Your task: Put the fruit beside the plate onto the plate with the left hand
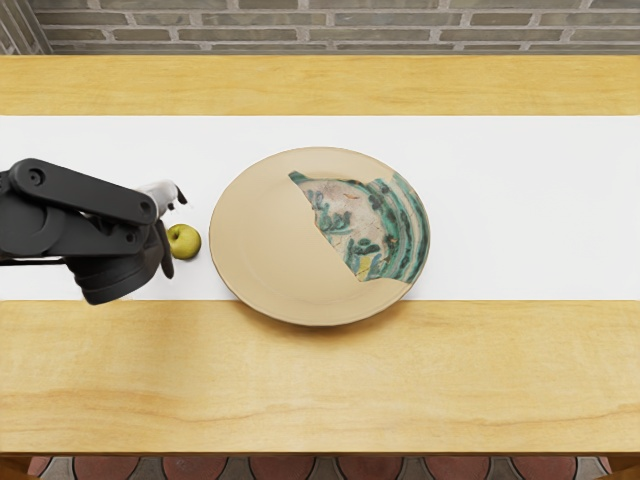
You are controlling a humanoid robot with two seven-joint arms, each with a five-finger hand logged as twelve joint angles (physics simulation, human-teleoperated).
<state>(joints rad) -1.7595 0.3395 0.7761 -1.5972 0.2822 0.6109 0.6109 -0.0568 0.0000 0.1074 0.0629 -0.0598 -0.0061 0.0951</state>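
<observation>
- The apple (183,241) lies on the white cloth strip (520,200) that runs across the worktop (320,370). It sits toward the worktop's left edge, just beside the left rim of the plate (255,215) but apart from it.
- The left hand (138,256) comes in from the left edge and is pressed close to the apple's left side. The dark mass of the hand hides its pose, so I cannot tell whether it is spread or curled. The apple's top, right and near sides show bare.
- The apple looks small, light, firm and smooth. It is round enough to roll off if nudged.
- A hold across its widest part, from opposite sides, seems safest.
- The plate looks hard and breakable, so the apple is best set down gently.
</observation>
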